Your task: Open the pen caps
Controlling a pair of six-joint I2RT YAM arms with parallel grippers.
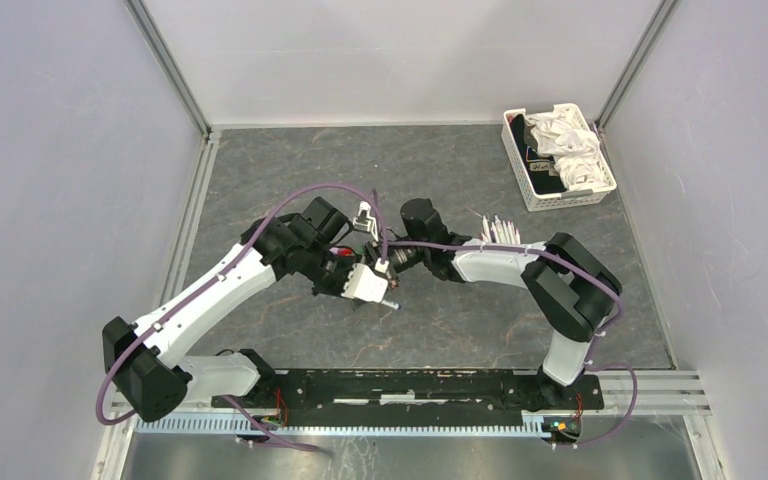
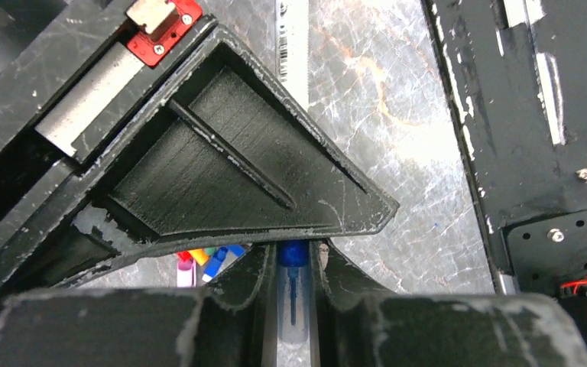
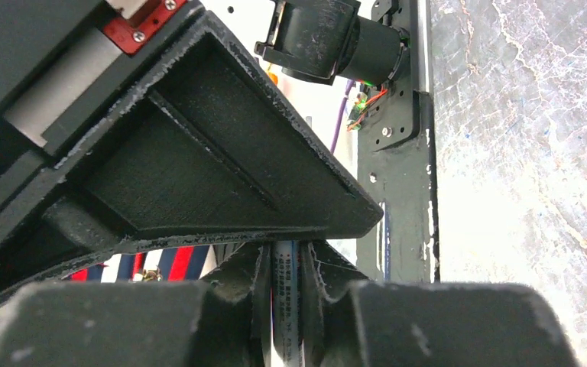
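– Fingers (image 2: 222, 176) of your L gripper (image 2: 293, 261) fill the wrist cam, clamped tight on a pen (image 2: 293, 310). Its clear section w/ a thin blue stem runs back btwn them.

– Zooming out for you: the grey marbled table (image 1: 460, 330) is under both arms, grippers nose to nose over its middle. The white slotted basket (image 1: 570, 199) sits well apart, far beyond your R gripper and off to its right, w/ crumpled white stuff inside. A bundle of white pens (image 1: 500, 232) lies just right of the R wrist.

– And your R gripper (image 3: 286, 256)?

– Clenched too, on a white pen barrel (image 3: 285, 284) w/ small print. Can't tell from the wrist cams if it's the same pen your L side holds.

– Caps?

– The blue pen cap (image 2: 293, 250) is right at your L fingertips, on the gripped pen's end. Other coloured pen caps (image 2: 208, 258), yellow, green, blue, pink, red, lie on the table just left of those tips, not touching them.
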